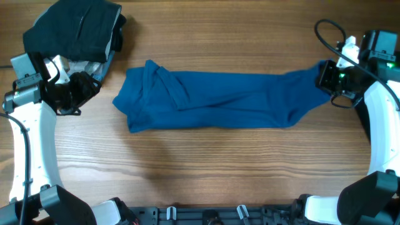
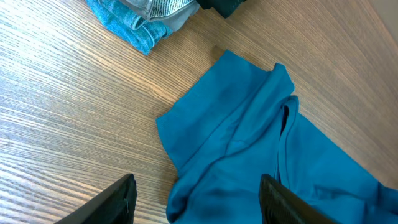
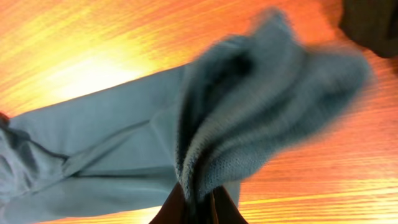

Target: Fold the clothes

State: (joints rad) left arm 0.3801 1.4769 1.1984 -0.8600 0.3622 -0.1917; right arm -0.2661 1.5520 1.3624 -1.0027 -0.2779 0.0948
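**Blue polo shirt [image 1: 212, 100] lying as a long folded band across the middle of the tabletop [image 1: 206, 181], gripped at one end.**

The shirt runs lengthwise from left of centre towards the right edge, and its left end is bunched into loose folds with one flap turned over. The right claw [image 3: 199, 208] is pressed together on the shirt's right end, pinching a gathered tuft of the knit fabric and raising it well off the wood near the right edge. The left claw [image 2: 198, 186] is spread and holds nothing; it hangs beside the shirt's left end. In the far left corner sits a separate pile, with a black garment [image 1: 75, 28] on top and a pale blue garment [image 2: 134, 25] beneath, near the shirt but apart from it.
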